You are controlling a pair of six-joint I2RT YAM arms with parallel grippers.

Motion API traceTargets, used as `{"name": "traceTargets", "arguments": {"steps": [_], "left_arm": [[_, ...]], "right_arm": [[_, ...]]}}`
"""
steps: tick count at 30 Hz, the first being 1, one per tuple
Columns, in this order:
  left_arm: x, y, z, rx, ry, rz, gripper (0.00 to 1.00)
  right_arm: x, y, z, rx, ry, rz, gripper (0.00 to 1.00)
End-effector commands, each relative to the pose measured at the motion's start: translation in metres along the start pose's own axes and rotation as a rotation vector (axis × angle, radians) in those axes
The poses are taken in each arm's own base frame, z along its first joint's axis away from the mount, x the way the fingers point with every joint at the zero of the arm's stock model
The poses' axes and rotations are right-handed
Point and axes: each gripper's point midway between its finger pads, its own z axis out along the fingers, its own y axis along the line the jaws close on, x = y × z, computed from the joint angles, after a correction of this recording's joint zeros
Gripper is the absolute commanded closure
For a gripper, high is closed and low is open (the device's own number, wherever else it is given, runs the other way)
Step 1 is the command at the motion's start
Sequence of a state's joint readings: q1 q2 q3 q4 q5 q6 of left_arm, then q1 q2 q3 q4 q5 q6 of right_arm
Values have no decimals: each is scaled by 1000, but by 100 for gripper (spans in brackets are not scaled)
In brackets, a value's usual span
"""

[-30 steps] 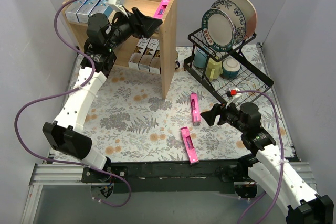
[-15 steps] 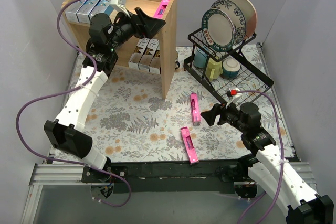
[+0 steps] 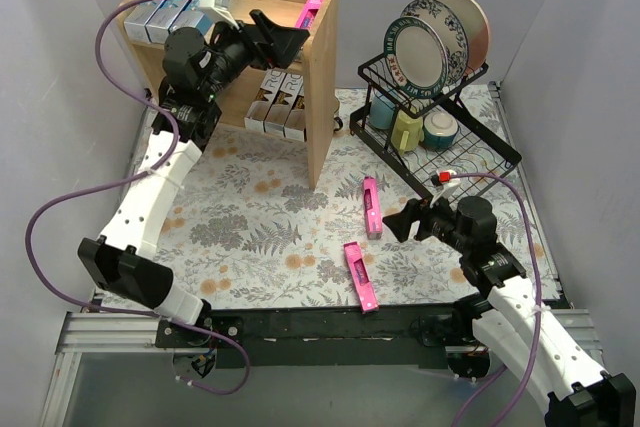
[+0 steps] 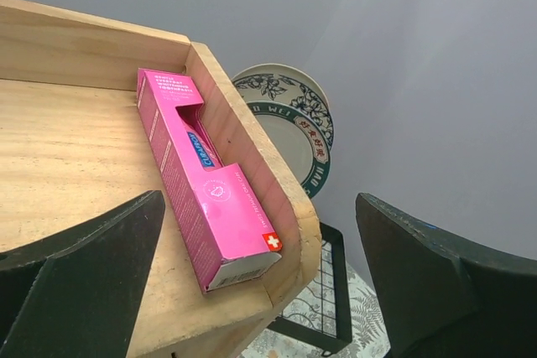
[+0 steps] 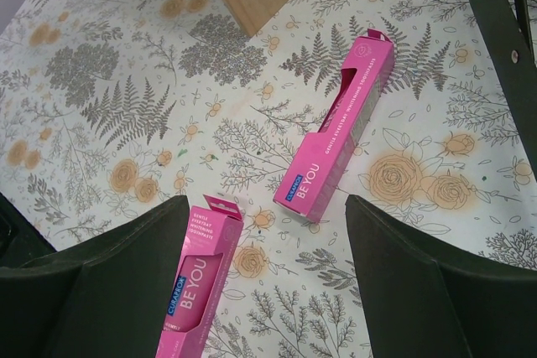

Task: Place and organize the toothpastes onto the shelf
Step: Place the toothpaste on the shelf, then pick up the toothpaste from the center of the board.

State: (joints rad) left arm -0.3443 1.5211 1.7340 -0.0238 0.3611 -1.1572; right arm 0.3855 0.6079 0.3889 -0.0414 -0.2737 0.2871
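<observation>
The light wooden shelf [image 3: 322,97] stands at the back left. A pink toothpaste carton [image 3: 312,11] lies on its top tier against the right rim, plain in the left wrist view [image 4: 205,182]. My left gripper [image 3: 285,35] hovers just short of that carton, open, its fingers apart on either side and touching nothing. Silver and teal cartons [image 3: 170,2] line the top's left part, and more stand on the lower tier [image 3: 280,107]. Two pink cartons lie on the floral mat [image 3: 371,205] [image 3: 360,275]. My right gripper [image 3: 405,219] hangs open above them [image 5: 268,291].
A black wire dish rack [image 3: 440,137] with plates [image 3: 425,47] and cups stands right of the shelf, close behind the far pink carton. Grey walls close in the table on three sides.
The left gripper's jaws have spread wide, while the pink carton still rests on the shelf top. The wrist has lifted slightly. The right arm has not moved.
</observation>
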Motion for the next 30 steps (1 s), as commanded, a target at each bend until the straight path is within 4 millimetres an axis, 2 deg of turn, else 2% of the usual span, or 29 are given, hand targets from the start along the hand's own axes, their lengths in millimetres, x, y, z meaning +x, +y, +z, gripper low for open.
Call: {"name": "traceTargets", "arguments": {"steps": [1,3,4,5,6,7,9,10,11,12,14,15,16,17,18,19,20,21,23,24,26,27,30], "left_arm": [[-43,-18,-30,-40,-113,62,2],[-47,-19,-38,-61,-123,87,2],[-42,-15,-42,-80,-110,88,2],[-52,-20,-53,-97,-137,99,2],[-51,-18,-58,-113,-134,110,2],[-42,-14,-64,-135,-113,106,2],[-47,-18,-83,-161,-126,115,2],[-41,-16,-90,-175,-106,115,2],[-25,-8,-94,-197,-75,111,2],[-30,-16,-109,-196,-92,117,2],[-2,-4,-123,-229,-37,108,2],[-3,-9,-137,-233,-49,114,2],[7,-6,-145,-247,-25,106,2],[27,3,-151,-269,19,93,2],[36,4,-157,-272,39,88,2],[43,-4,-169,-245,63,81,2],[56,-4,-173,-237,93,57,2],[78,-1,-179,-230,140,28,2],[102,-11,-193,-175,194,-31,2],[128,-2,-199,-187,249,-60,2],[146,0,-212,-186,281,-67,2],[168,11,-219,-215,321,-80,2],[179,25,-233,-270,306,-40,2]], "right_arm": [[-24,5,-4,0,-65,-30,16],[-26,5,-5,2,-68,-33,16],[-25,4,-5,10,-66,-29,17],[-25,2,-6,17,-64,-26,16],[-25,2,-6,20,-65,-24,16],[-25,2,-6,25,-62,-20,17],[-24,0,-5,33,-48,-16,17],[-23,2,-5,25,-40,-18,18],[-23,2,-5,26,-36,-18,18],[-21,1,-4,28,-22,-16,18],[-20,-2,-3,46,-9,-13,18],[-18,-4,-2,55,11,-6,18],[-17,-6,-1,64,19,0,18],[-16,-6,0,67,29,6,19],[-10,-9,3,76,60,18,19],[-13,-8,4,76,65,26,19],[-12,-8,5,77,78,31,19],[-9,-10,9,83,102,44,19],[-9,-7,11,75,128,55,19],[-3,-7,15,72,159,64,19],[6,-1,20,55,222,68,19],[11,2,21,49,251,65,19],[33,12,25,40,377,51,19]]}}
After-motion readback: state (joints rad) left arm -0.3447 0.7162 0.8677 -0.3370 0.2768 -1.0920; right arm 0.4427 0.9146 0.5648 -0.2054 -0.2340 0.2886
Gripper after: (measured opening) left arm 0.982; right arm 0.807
